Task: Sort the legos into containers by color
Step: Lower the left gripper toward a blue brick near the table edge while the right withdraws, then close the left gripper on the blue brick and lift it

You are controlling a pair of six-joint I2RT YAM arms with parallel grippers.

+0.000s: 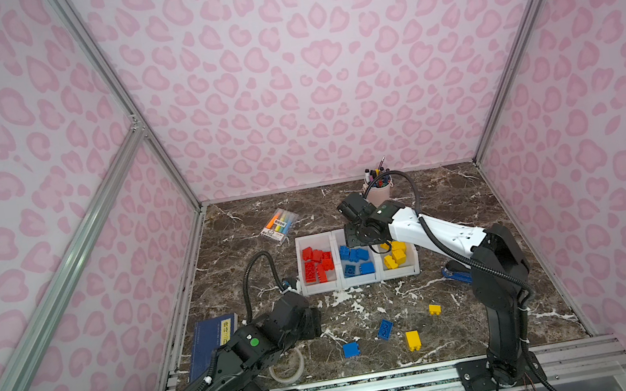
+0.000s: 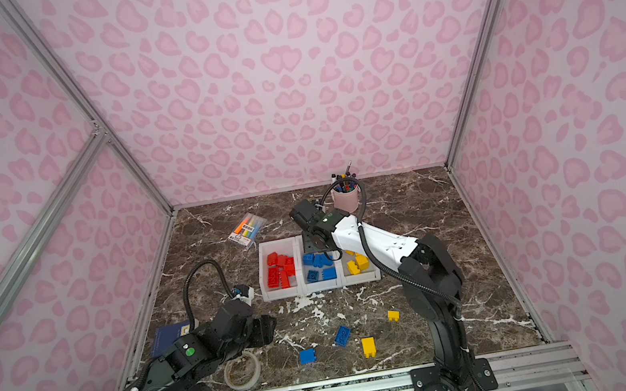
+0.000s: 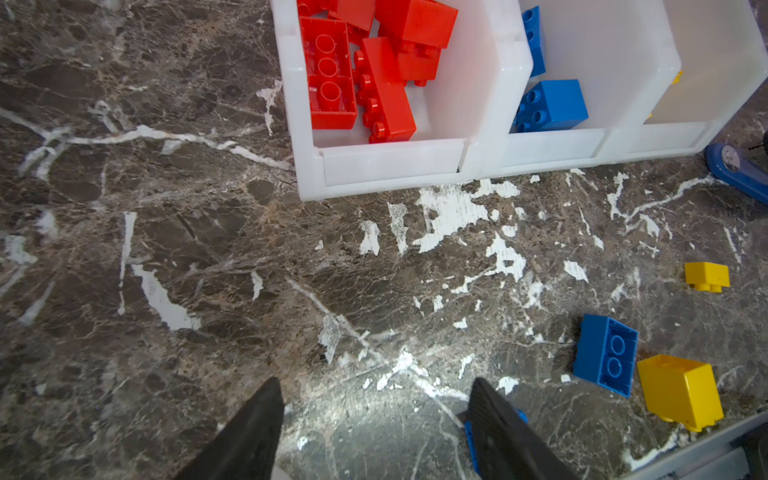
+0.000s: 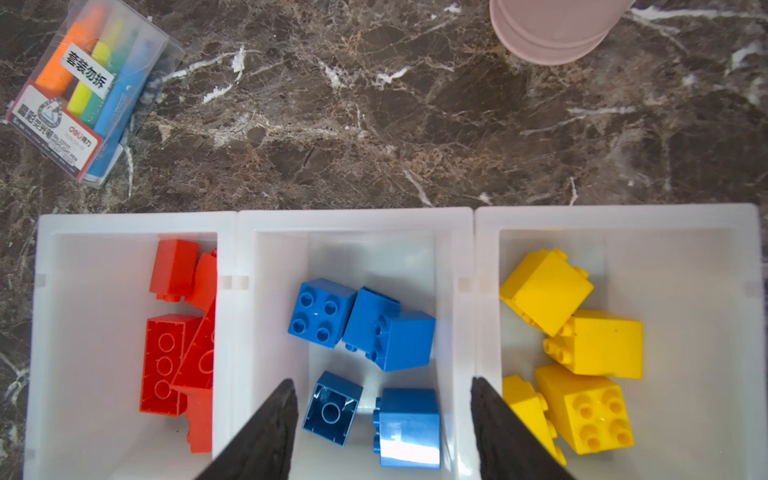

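Jaws on your right gripper (image 4: 382, 381) stand well apart and empty, hanging over the middle of three white bins (image 4: 355, 219), above five blue bricks (image 4: 405, 340). Your left gripper (image 3: 376, 380) is spread too, holding nothing, over the marble table (image 3: 166, 208); one finger hides most of a blue square brick (image 3: 468, 440). Red bricks (image 4: 166, 361) are cut off by a bin wall, so you get no count. Four yellow bricks (image 4: 598, 345) sit in the end bin. Loose legos (image 1: 384, 329) on the table: two blue, two yellow
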